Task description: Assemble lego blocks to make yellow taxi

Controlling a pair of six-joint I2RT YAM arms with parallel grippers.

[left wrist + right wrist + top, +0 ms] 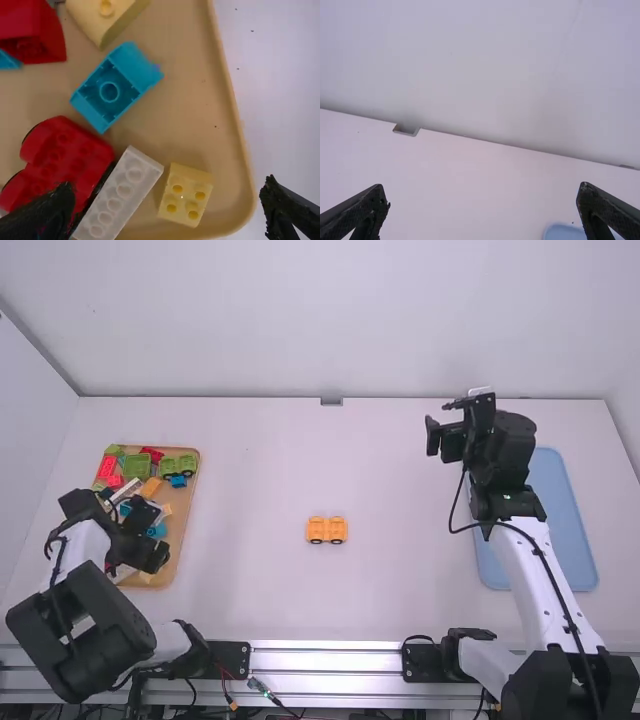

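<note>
Taking twelve as the table's far side; judge this as the block-picking step, with wheels laid out and bodywork still to be added. Find the orange wheeled base (327, 530) upright at the table's centre, nothing stacked on top; find the left gripper (167, 187) over the tan tray (184, 515) at nine o'clock, spread wide and holding nothing.

Next, probably lower onto the pale yellow four-stud brick (186, 195) at the tray's five o'clock, close on opposite sides, lift clear and carry towards three o'clock; then align over the base and press straight down. Watch for the white brick (117, 197) just beside at nine o'clock, and for the tray's raised rim at three – likely to catch a finger on either side.

Farther round, note the pale yellow sloped brick (112, 15) towards three o'clock, perhaps useful later; also the blue brick (117, 85), hollow side up, and the red wheeled block (60, 155). See the right gripper (482, 192) at two o'clock – wide apart, gripping nothing – and the blue tray (565, 510) at three.
</note>
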